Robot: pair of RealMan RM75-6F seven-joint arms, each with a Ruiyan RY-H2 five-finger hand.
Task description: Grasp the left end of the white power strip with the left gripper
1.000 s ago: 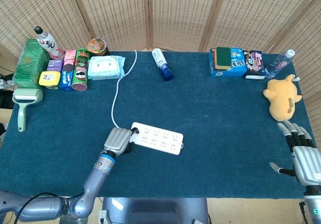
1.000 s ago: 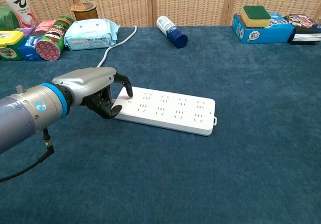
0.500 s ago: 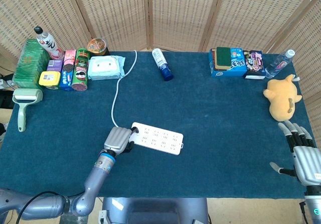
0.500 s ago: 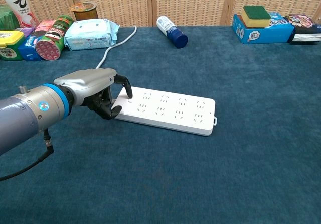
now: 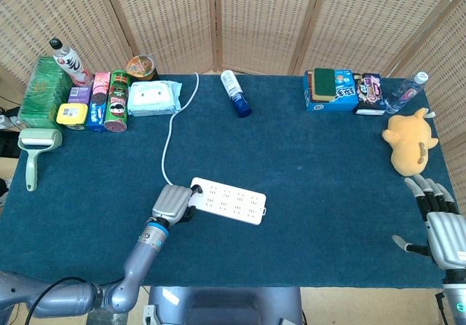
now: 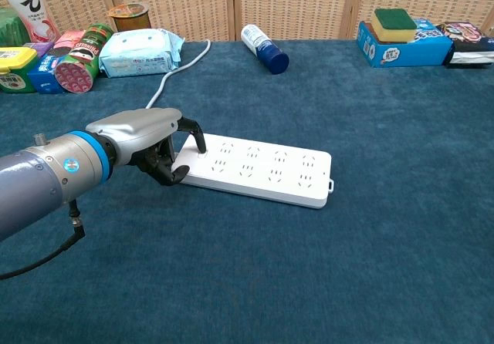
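Note:
The white power strip (image 5: 231,201) lies flat near the middle of the blue table, its white cable (image 5: 169,139) running off toward the back. My left hand (image 5: 172,203) is at the strip's left end. In the chest view this left hand (image 6: 147,132) curls over that end of the power strip (image 6: 266,170), dark fingertips pressing on the top face and the thumb against its near edge, so it rests against the strip. My right hand (image 5: 440,223) hovers at the table's front right corner with its fingers spread and holding nothing.
Snack cans, boxes and a wipes pack (image 5: 153,97) line the back left, with a lint roller (image 5: 35,150) at the left edge. A blue-capped bottle (image 5: 236,93) lies at the back centre. A sponge box (image 5: 331,89) and a yellow plush toy (image 5: 408,143) sit at the right.
My left hand has stayed in place and its fingers are still over the strip's left end. The strip and the right hand have not moved.

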